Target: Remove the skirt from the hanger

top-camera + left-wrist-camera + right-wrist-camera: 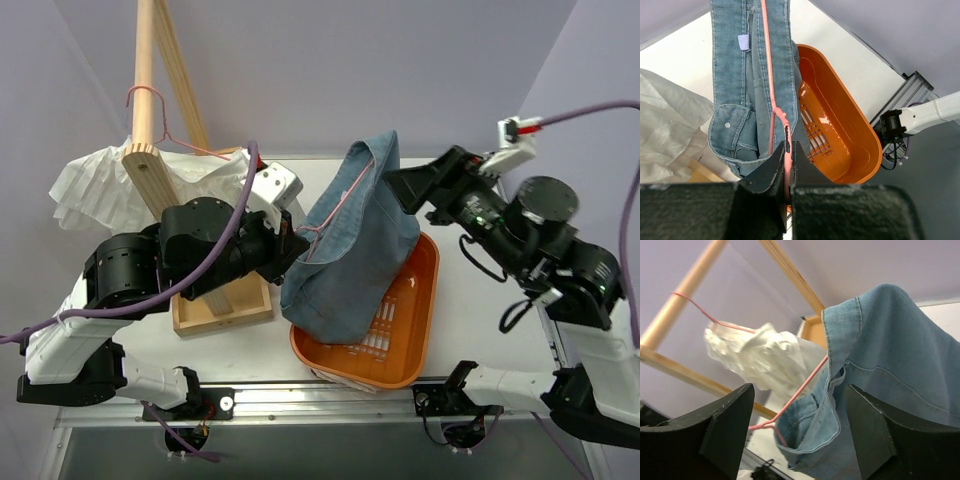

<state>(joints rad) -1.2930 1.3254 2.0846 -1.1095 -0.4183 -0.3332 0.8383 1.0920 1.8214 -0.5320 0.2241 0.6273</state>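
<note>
L gripper [788,150] clamped tight on thin pink wire hanger [769,65]. Blue denim skirt [360,240] hangs on hanger mid-table, lower end over orange slotted plastic basket [425,290]. R gripper [799,395] up by skirt's top edge, jaws apart, nothing betw. them.

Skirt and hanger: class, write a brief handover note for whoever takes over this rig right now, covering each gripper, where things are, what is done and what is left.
Left gripper: shut on the pink hanger wire, holding it up.
Right gripper: open, jaws apart at the upper edge of the denim skirt, gripping nothing.
Skirt: on the hanger, draped over the orange basket.
Done: hanger is off the wooden rack and held.
Left: grip the skirt and pull it off the hanger.
</note>
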